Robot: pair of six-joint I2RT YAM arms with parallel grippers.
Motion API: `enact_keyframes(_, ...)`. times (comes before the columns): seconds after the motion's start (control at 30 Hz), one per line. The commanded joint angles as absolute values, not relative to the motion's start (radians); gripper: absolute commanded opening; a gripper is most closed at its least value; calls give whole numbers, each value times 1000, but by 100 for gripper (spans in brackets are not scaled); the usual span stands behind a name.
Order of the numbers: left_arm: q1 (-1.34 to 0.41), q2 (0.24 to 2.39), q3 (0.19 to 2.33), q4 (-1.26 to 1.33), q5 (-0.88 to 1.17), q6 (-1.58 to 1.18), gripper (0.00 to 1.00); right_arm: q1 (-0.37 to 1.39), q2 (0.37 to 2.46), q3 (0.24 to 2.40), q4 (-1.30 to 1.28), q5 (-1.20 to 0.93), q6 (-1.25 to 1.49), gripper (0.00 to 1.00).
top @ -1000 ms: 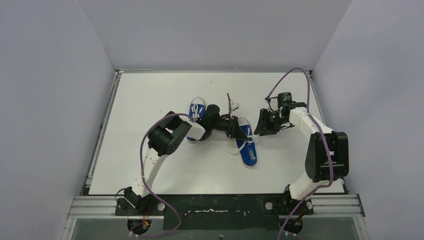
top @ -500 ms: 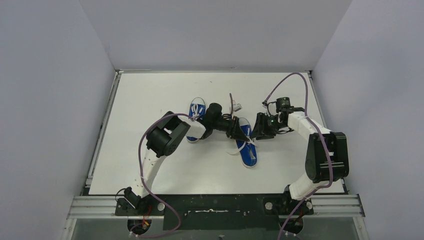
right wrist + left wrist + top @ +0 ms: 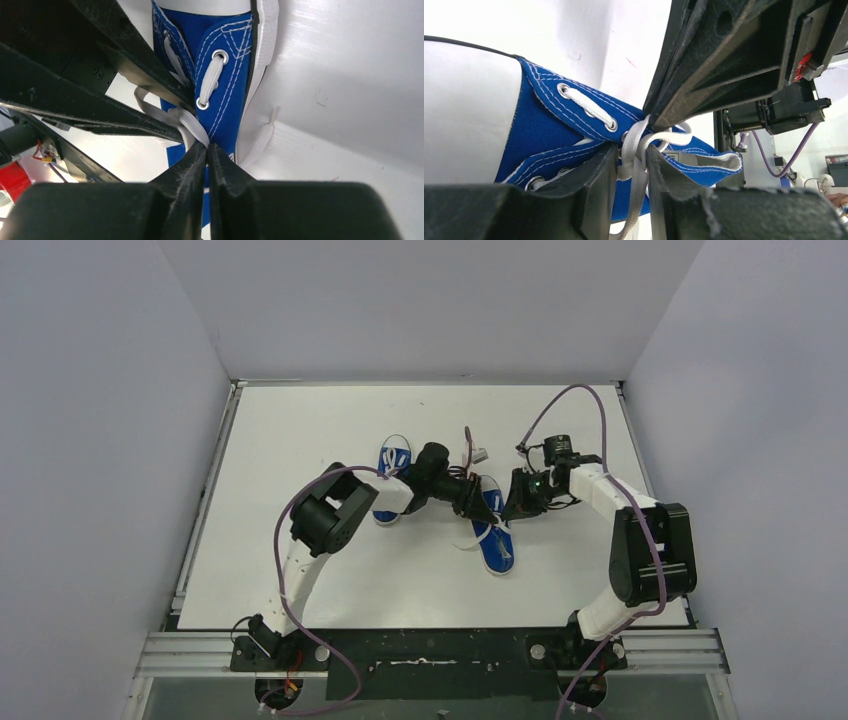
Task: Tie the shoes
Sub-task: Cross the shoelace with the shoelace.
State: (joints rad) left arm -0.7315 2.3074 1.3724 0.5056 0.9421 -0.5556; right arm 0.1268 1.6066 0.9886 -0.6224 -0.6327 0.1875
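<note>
Two blue shoes with white soles lie mid-table. The left shoe [image 3: 394, 456] is partly hidden under my left arm. The right shoe [image 3: 497, 548] has both grippers at its middle. In the left wrist view, my left gripper [image 3: 631, 150] is shut on a bunch of white lace [image 3: 638, 172] above the blue canvas [image 3: 549, 125]. My right gripper [image 3: 207, 146] is shut on a strand of the same shoe's lace [image 3: 190, 122] right at its tips. From above, the left gripper [image 3: 482, 503] and the right gripper [image 3: 507, 504] nearly touch.
A loose lace end [image 3: 263, 136] lies on the white table [image 3: 300, 570] beside the sole. Purple cables [image 3: 585, 400] arc over both arms. Grey walls close in the table on three sides, and a metal rail [image 3: 212, 490] runs along its left edge.
My right gripper has moved left to the right shoe and closed on its lace. The left gripper has kept its hold and barely shifted.
</note>
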Motion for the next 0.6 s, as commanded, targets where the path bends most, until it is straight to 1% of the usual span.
enact_keyframes(0.0, -730, 2256, 1388, 377, 916, -506, 28, 137, 1559, 1007, -615, -583, 139, 0)
enact_keyframes(0.13, -701, 2198, 1366, 367, 946, -524, 40, 132, 1536, 988, -593, -583, 129, 0)
enact_keyframes(0.17, -692, 2184, 1359, 370, 963, -528, 48, 133, 1536, 985, -591, -587, 126, 0)
enact_keyframes(0.2, -679, 2169, 1350, 379, 976, -534, 59, 134, 1537, 986, -592, -592, 123, 0)
enact_keyframes(0.23, -667, 2153, 1340, 381, 989, -538, 63, 134, 1536, 984, -590, -596, 120, 0)
enact_keyframes(0.37, -631, 2133, 1339, 368, 1014, -517, 64, 134, 1524, 979, -577, -605, 119, 0)
enact_keyframes(0.47, -636, 2148, 1399, 269, 1009, -420, 64, 134, 1523, 982, -577, -614, 115, 0)
enact_keyframes(0.57, -656, 2173, 1450, 240, 1008, -330, 68, 134, 1526, 986, -581, -623, 110, 0)
